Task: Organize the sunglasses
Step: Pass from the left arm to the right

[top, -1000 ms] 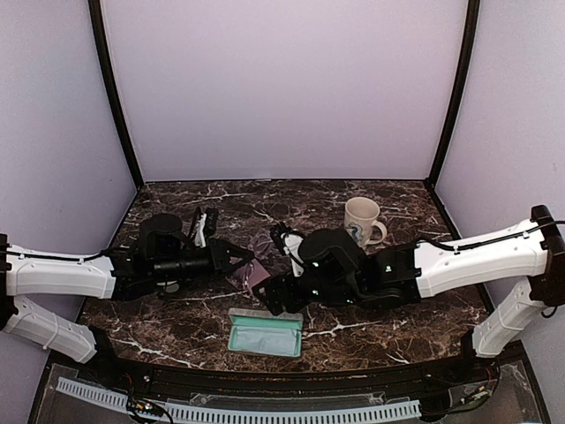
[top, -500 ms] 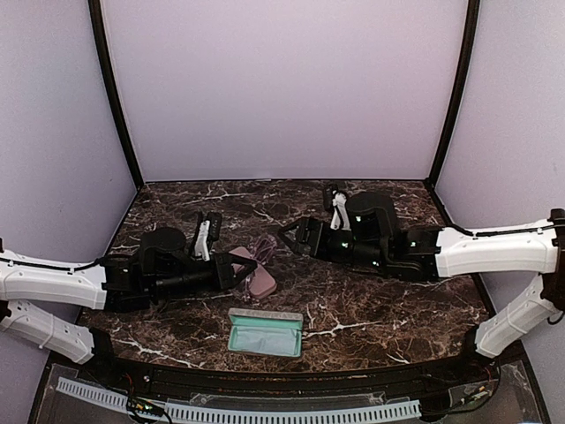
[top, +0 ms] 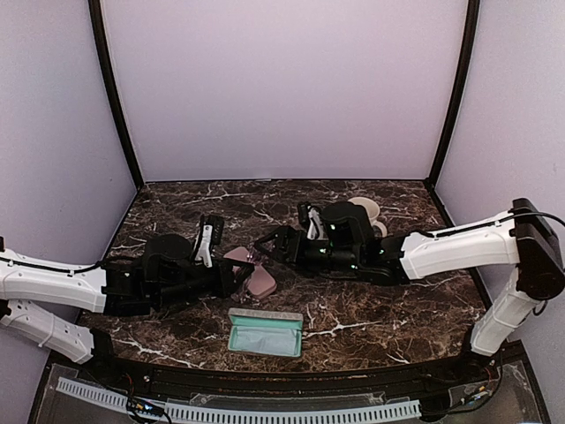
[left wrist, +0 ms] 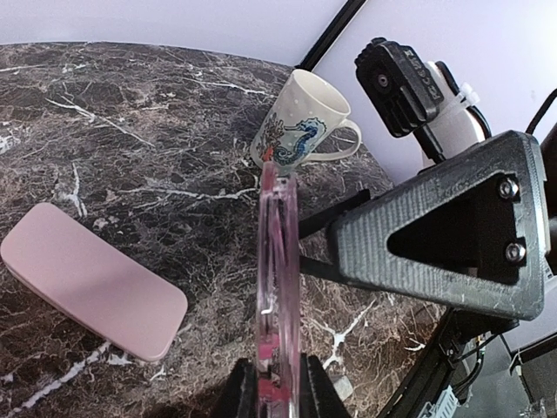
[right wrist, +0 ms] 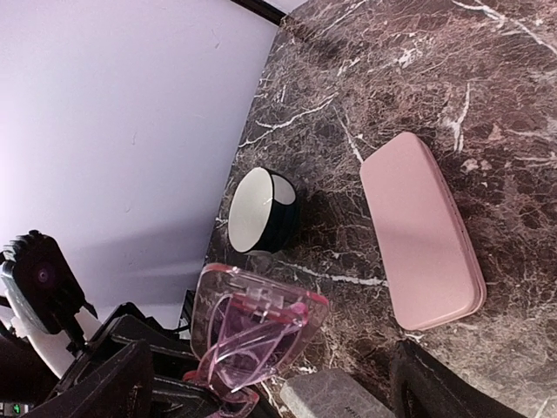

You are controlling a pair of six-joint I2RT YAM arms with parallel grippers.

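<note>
The left claw [left wrist: 278, 394] is pinched almost shut on the chunky translucent red-pink sunglasses [left wrist: 277, 252], gripping the frame at the bottom centre of the left wrist view; the pair stands edge-on above the fingers, held up off the dark marbled counter [left wrist: 148, 148]; in the top view it sits just left of centre.

The right claw [top: 270, 246] is spread wide and has hold of nothing; one of its black fingers [left wrist: 435, 235] fills the right side of the left wrist view, just beside the sunglasses, though whether it touches them I cannot tell.

A closed oblong pink case [left wrist: 87, 279] lies flat on the counter at the lower left of that view; an open teal rectangular case [top: 265, 333] lies at the lower centre of the top view, near the front edge; a white mug with a seahorse print [left wrist: 305, 122] stands upright at upper centre; a black cup with a white inside [right wrist: 261, 209] shows left of centre in the right wrist view.
</note>
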